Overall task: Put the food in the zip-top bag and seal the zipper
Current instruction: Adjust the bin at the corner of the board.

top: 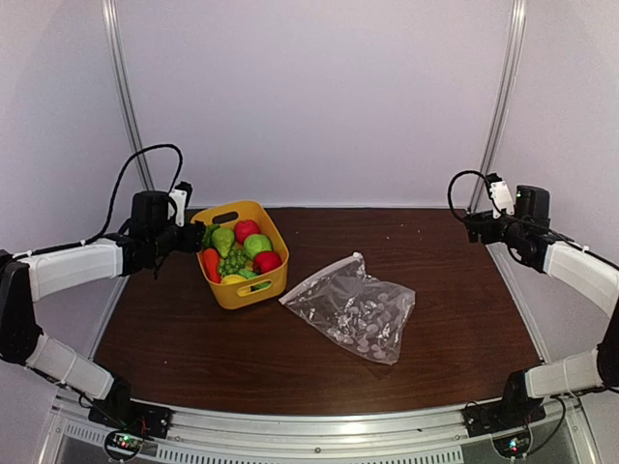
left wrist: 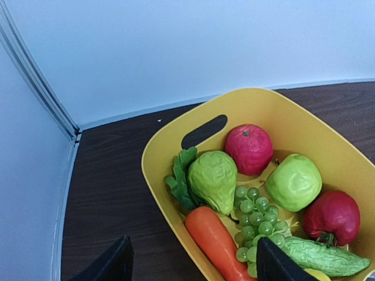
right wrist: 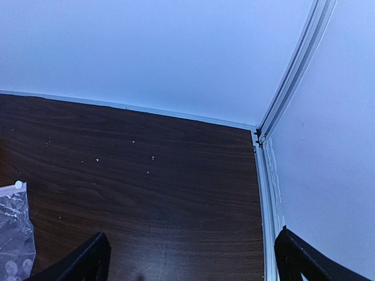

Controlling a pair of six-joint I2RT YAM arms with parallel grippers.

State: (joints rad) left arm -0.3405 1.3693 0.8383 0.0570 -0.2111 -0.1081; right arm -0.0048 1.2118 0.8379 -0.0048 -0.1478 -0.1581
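Toy food fills the yellow basket (top: pixel 275 239): a red apple (top: pixel 247 230), a green apple (top: pixel 257 245), a second red apple (top: pixel 267 261), a pear (top: pixel 223 240), grapes (top: pixel 233 260) and a carrot (top: pixel 211 264). In the left wrist view I see the pear (left wrist: pixel 213 178), carrot (left wrist: pixel 215 243), grapes (left wrist: pixel 255 218), both red apples (left wrist: pixel 249 148), the green apple (left wrist: pixel 294 182) and a cucumber (left wrist: pixel 325 257). The clear dotted zip-top bag (top: pixel 353 309) lies flat to the right of the basket; its corner shows in the right wrist view (right wrist: pixel 14 240). My left gripper (top: pixel 196 236) is open, just left of the basket. My right gripper (top: pixel 471 224) is open at the far right.
The yellow basket's rim (left wrist: pixel 153 175) lies between my left fingers (left wrist: pixel 111 266). White walls and metal frame rails (top: pixel 127 97) enclose the dark wooden table (top: pixel 455 319). A wall rail (right wrist: pixel 265 193) runs along the right edge.
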